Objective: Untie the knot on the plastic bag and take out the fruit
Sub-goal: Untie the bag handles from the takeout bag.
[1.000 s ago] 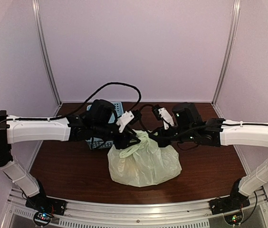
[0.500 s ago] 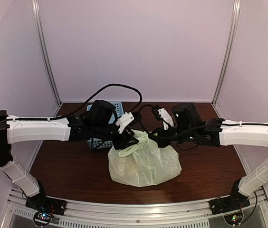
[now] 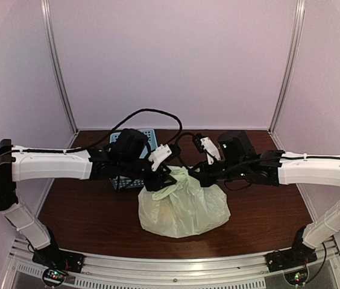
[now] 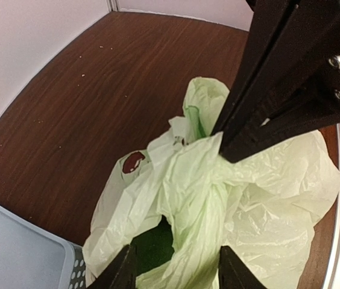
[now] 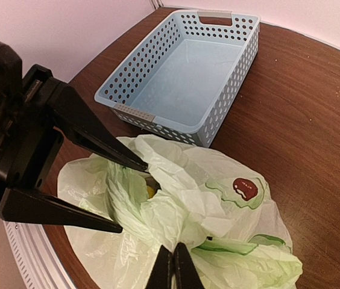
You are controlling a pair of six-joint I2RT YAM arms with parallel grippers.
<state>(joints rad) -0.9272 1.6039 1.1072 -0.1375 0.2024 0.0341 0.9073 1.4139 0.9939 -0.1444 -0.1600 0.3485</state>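
On the dark wooden table, the right gripper is pinched together on a fold of the plastic bag, at the centre of the frame. The left gripper stands apart at the bag's mouth. The step seems to be untying the bag's knot; the next move calls for closing the left gripper on the knotted plastic. The blue basket crowds the upper left, and bare wood shows at the right.
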